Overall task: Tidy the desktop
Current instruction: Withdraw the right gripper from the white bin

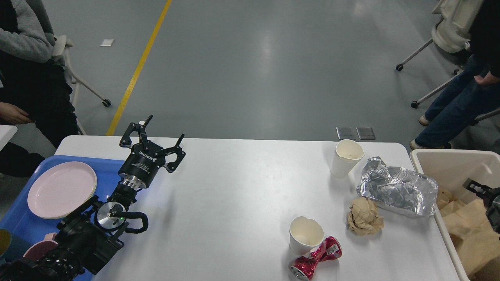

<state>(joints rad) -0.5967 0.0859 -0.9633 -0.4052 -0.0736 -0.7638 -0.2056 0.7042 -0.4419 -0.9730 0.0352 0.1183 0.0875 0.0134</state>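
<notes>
The white desktop (234, 195) holds litter on its right side: an upright paper cup (347, 158), a second paper cup (306, 235) near the front, a crushed red can (316, 257) touching it, a crumpled brown paper ball (364, 216) and crumpled silver foil (396, 187). My left gripper (156, 130) is open and empty above the desktop's far left, beside the blue tray (19, 218). Only a dark tip of my right gripper (474, 186) shows at the right edge, over the cream bin (449, 164). Its fingers cannot be told apart.
Brown paper bags (468, 226) lie in the bin. The tray holds a pink plate (61, 189) and a pink cup (37, 249). One person sits at the far left (23, 78); another sits at the far right (461, 97) on a wheeled chair.
</notes>
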